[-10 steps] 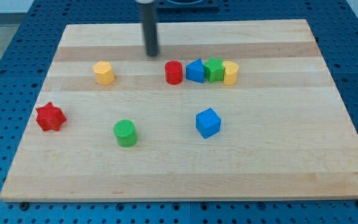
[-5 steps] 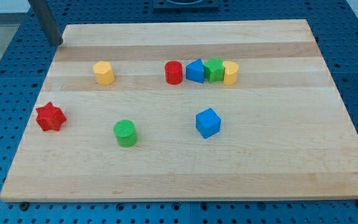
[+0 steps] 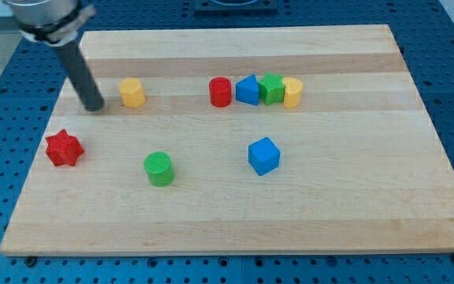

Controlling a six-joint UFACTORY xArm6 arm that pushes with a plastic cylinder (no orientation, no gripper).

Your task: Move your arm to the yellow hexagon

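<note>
The yellow hexagon (image 3: 132,92) sits on the wooden board (image 3: 235,197) at the upper left. My tip (image 3: 94,108) rests on the board just left of the hexagon and slightly below it, with a small gap between them. The dark rod rises from the tip toward the view's top left corner.
A red cylinder (image 3: 221,91), blue triangular block (image 3: 247,90), green block (image 3: 271,87) and yellow block (image 3: 292,92) stand in a row at upper centre. A red star (image 3: 63,148) is at the left, a green cylinder (image 3: 159,168) below centre-left, a blue cube (image 3: 264,155) at centre.
My tip swung from the board's top centre out past the top left edge, then came down and right onto the board beside the yellow hexagon. No block has moved.
</note>
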